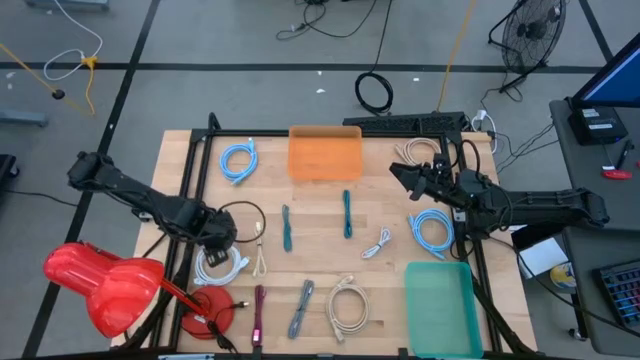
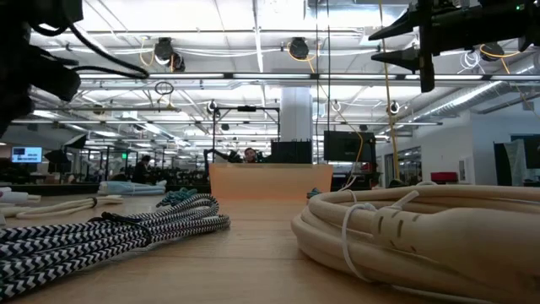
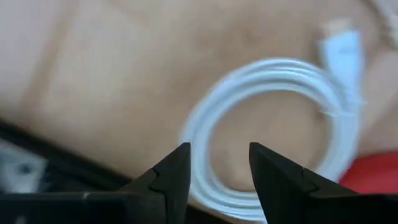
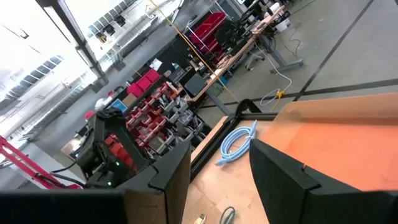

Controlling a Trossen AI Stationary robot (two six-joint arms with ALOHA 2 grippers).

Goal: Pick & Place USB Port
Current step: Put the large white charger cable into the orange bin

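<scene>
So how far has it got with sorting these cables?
Nothing looks sorted yet: the orange bin and the green bin both look empty. In hand: the left gripper hovers open over a coiled white cable, not gripping it. The right gripper waits raised, open. All cables remain on the table.
</scene>
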